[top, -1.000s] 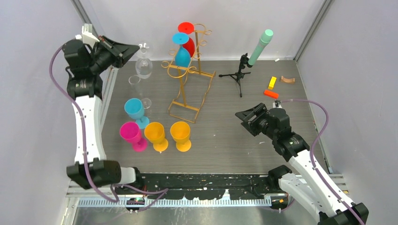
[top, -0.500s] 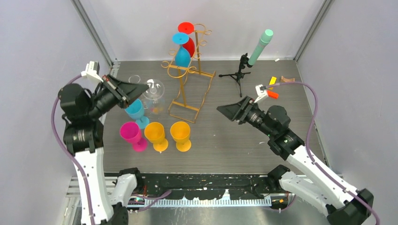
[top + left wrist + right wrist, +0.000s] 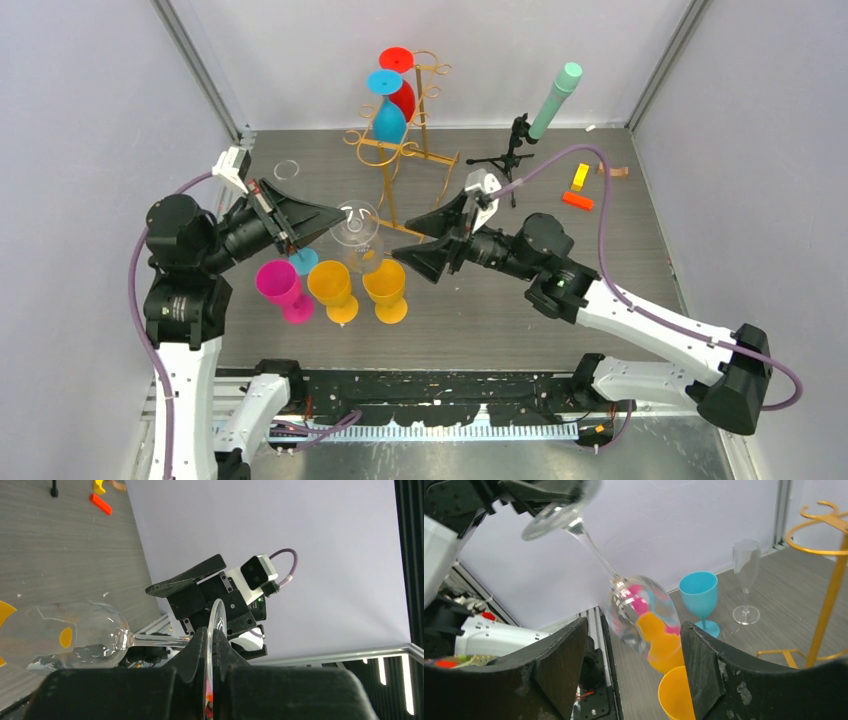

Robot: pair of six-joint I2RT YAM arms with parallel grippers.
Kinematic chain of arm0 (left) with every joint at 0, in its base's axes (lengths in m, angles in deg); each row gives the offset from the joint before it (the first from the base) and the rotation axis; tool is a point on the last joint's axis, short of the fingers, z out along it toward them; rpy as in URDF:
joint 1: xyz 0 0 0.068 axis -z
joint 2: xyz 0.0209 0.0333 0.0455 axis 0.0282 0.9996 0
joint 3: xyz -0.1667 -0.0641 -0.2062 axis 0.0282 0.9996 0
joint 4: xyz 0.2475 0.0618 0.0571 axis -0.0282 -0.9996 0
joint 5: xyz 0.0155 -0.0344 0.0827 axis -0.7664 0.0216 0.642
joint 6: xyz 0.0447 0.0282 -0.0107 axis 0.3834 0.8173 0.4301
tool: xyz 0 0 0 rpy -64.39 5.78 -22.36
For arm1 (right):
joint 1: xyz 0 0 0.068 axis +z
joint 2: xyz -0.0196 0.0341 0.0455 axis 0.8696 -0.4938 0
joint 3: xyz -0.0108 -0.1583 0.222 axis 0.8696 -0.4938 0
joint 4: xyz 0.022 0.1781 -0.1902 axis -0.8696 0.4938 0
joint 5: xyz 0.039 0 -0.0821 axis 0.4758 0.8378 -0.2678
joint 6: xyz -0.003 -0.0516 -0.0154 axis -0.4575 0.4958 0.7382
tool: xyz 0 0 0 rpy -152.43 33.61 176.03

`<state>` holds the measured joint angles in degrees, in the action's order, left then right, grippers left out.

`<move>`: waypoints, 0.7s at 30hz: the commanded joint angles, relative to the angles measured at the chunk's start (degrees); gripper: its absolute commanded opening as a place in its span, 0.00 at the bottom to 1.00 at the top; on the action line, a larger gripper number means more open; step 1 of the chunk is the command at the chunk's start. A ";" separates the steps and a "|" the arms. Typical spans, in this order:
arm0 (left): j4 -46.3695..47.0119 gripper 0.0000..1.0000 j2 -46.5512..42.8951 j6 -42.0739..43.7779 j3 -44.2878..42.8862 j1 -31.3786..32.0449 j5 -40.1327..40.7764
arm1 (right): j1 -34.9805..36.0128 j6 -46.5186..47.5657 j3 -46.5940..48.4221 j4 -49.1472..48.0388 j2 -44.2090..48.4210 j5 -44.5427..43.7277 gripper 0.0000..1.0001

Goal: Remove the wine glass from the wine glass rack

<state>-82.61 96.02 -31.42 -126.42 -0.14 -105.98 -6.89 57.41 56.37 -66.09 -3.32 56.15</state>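
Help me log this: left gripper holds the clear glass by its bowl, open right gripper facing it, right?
No: the left gripper holds the clear glass by its round foot, as the left wrist view shows; the open right gripper faces it.

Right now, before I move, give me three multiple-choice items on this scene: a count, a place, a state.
1. How many glasses hang on the rack? A none B two C four
2. Where is the clear glass? A on the rack B in the left gripper C on the table
3. The right gripper is: A open B shut on the clear glass C shut on the rack
Answers: 1 B, one blue glass and one red glass; 2 B, it pinches the foot; 3 A, jaws wide apart.
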 commanded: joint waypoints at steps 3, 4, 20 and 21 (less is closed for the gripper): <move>7.11 0.00 0.89 -4.18 2.20 4.85 0.52 | 2.28 13.97 5.84 -7.70 -4.82 5.15 0.74; 7.25 0.00 1.14 -4.33 2.35 6.09 1.18 | 2.29 14.34 6.08 -8.18 -5.28 5.95 0.74; 12.82 0.00 6.01 -4.42 3.67 19.96 11.97 | 2.38 13.09 5.83 -10.11 -6.99 6.20 0.40; 12.88 0.00 6.13 -4.59 3.64 19.97 12.03 | 2.38 13.51 5.46 -10.00 -6.64 5.60 0.41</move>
<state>-74.35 102.05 -36.14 -121.31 19.20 -94.60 -4.79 70.44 62.57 -71.49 -12.91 63.89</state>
